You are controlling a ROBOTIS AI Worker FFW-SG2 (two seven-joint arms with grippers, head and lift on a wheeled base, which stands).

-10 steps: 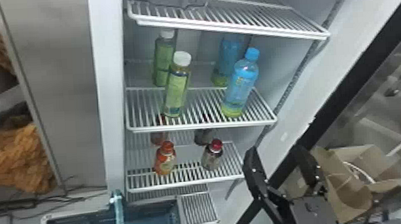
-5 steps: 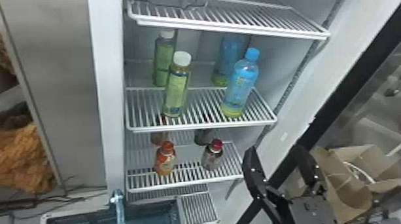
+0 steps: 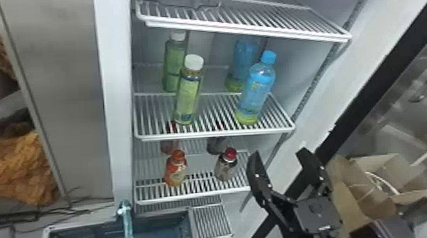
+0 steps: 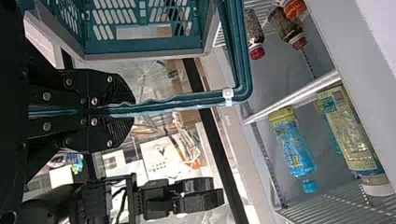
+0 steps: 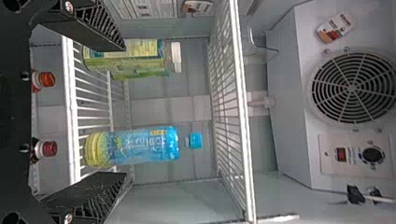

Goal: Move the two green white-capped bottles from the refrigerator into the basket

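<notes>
Pickup looks next: the front green white-capped bottle (image 3: 188, 97) stands upright on the white wire middle shelf (image 3: 220, 134), the rear green white-capped bottle (image 3: 173, 66) behind. The right gripper (image 5: 123, 112), jaws apart, should shift left, clearing the blue plastic bottle (image 3: 255, 90) and the upper wire rack (image 3: 246, 29). The left gripper (image 4: 126, 110) has its jaws clamped on the teal plastic handle (image 4: 177, 100) of the grey-rimmed teal basket (image 4: 144, 57).

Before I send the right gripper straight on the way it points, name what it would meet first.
Probably the front blue-capped bottle, or the edge of the shelf under it; how high the right gripper would pass is unclear.
</notes>
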